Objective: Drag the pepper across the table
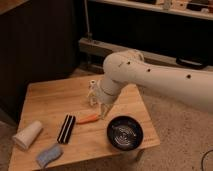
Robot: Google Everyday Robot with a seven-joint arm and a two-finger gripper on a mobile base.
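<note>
We see a small orange pepper [88,118] below the robot's gripper [103,112] on the wooden table [50,97].

The pepper is thin and pointy like a carrot. It lies flat near the middle of the table, shorter than the black brush [66,128] just beside it. One end looks close to the gripper, which hangs high over the table. We cannot tell if the gripper is open or closed. A black bowl [124,132] sits near the pepper's other side. A white cup [27,135] on its side and a blue sponge [48,155] lie at the front corner.
</note>
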